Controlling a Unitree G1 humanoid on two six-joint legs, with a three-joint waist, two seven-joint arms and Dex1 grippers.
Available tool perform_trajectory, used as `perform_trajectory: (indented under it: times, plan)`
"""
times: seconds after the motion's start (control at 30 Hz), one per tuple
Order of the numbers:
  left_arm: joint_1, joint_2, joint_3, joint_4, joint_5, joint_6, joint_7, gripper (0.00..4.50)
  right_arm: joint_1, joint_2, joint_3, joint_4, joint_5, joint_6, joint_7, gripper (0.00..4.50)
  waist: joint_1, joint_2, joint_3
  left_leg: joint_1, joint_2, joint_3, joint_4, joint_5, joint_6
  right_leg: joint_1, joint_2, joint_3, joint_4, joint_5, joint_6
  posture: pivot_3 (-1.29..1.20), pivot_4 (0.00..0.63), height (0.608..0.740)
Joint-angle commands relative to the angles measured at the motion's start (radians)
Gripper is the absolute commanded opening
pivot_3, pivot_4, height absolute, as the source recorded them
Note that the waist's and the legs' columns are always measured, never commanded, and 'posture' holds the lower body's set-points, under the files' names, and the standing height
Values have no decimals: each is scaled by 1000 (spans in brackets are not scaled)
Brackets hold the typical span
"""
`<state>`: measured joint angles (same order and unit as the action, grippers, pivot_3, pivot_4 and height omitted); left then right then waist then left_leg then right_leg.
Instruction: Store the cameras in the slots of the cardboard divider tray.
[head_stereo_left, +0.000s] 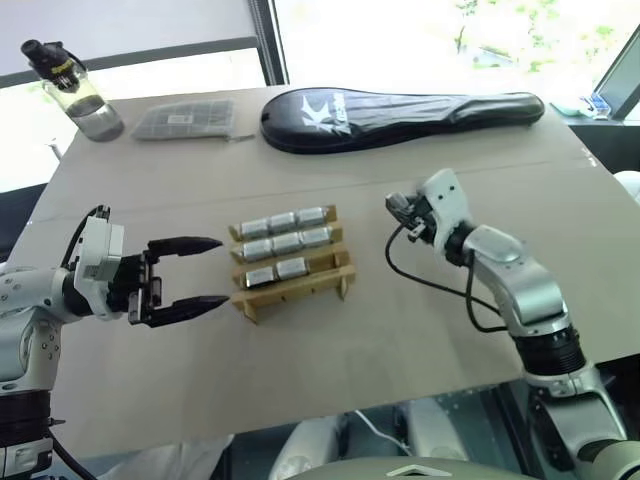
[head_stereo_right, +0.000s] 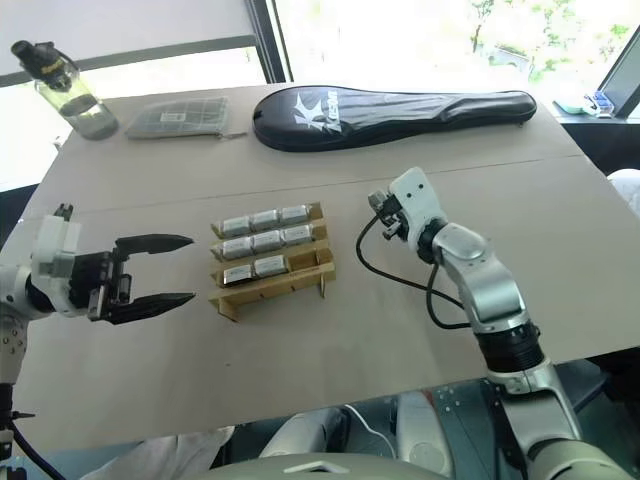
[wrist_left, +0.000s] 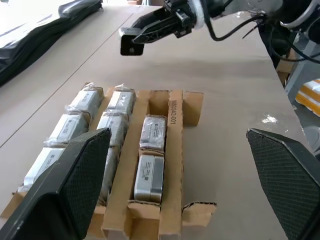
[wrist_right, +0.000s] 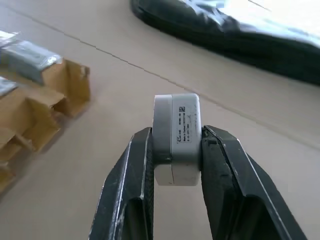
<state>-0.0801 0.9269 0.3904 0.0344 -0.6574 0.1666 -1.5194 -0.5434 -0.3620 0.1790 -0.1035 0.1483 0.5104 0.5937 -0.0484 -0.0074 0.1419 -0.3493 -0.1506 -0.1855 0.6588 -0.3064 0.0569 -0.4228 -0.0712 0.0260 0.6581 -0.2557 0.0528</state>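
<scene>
- the cardboard divider tray (head_stereo_left: 292, 272) is set near the middle of the table (head_stereo_left: 420, 330), between the two grippers.
- eight cameras (head_stereo_left: 285, 243) are seen lodged in the tray: three in the far row, three in the middle row, and two in the near row.
- in the near row, the slot at the robot's right end is left unfilled; this is shown plainly in the left wrist view, where the two cameras of that row (wrist_left: 151, 157) lie end to end.
- a ninth camera (wrist_right: 176, 138) is held clamped between the two black fingers of the right gripper (wrist_right: 175, 165), its labelled grey side turned toward the wrist camera.
- the right gripper is raised off the table, to the robot's right of the tray and apart from it; in the left wrist view it (wrist_left: 132, 41) is seen beyond the tray's far end with the small block at its tip.
- the left gripper (head_stereo_left: 205, 273) is kept to the robot's left of the tray, its fingers (wrist_left: 75, 182) spread wide apart with nothing between them, and pointed toward the tray.
- the left fingertips are held just beside the tray's left end, without touching it.
- a long black racket case (head_stereo_left: 400, 115) is laid across the far side of the table.
- a flat grey gridded pad (head_stereo_left: 185, 120) is placed at the far left, with a clear bottle (head_stereo_left: 75, 90) beside it near the table's corner.
</scene>
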Motion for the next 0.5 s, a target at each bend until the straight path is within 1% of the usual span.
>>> perform_trajectory:
  times: [0.03, 0.1, 0.2, 0.3, 0.4, 0.5]
  plan:
    - [-12, 5, 21, -12, -8, -5, 4, 4500, -111, -65, 57, 70, 78, -211, 353, 785, -5, 0, 0, 0, 0, 1, 0, 0, 0, 0, 0, 0, 0, 0, 0, 0, 150, 740]
    - [-14, 4, 22, -10, -8, -6, 5, 4500, -157, -75, 86, 120, 105, -311, 509, 785, -7, 0, 0, 0, 0, 0, 0, 0, 0, 0, 0, 1, -1, 0, 0, 0, 150, 740]
    - [-15, 2, 23, -9, -10, -7, 7, 4500, -221, -59, 123, 200, 125, -386, 664, 785, -8, 0, 0, 0, 0, 0, 0, 0, 0, 0, 0, 1, -2, 0, 0, 0, 150, 740]
    - [-12, 2, 26, -10, -10, -7, 7, 4500, -260, -14, 136, 263, 158, -415, 751, 785, -5, -1, 0, 0, 0, 0, 0, 0, 1, 0, 0, 0, -2, 0, 0, 0, 150, 740]
    - [-14, 4, 27, -14, -13, -2, 9, 4500, -314, 36, 171, 369, 117, -510, 815, 785, -5, 0, 0, 0, 0, 0, 0, 0, 1, 0, 0, 0, -2, 0, 0, 0, 150, 740]
    - [-15, 11, 32, -18, -17, 6, 10, 4500, -375, 81, 199, 502, 64, -618, 847, 785, -7, 0, 0, 0, 0, 0, 1, 0, 0, 0, 0, 0, -2, 0, 0, 0, 150, 740]
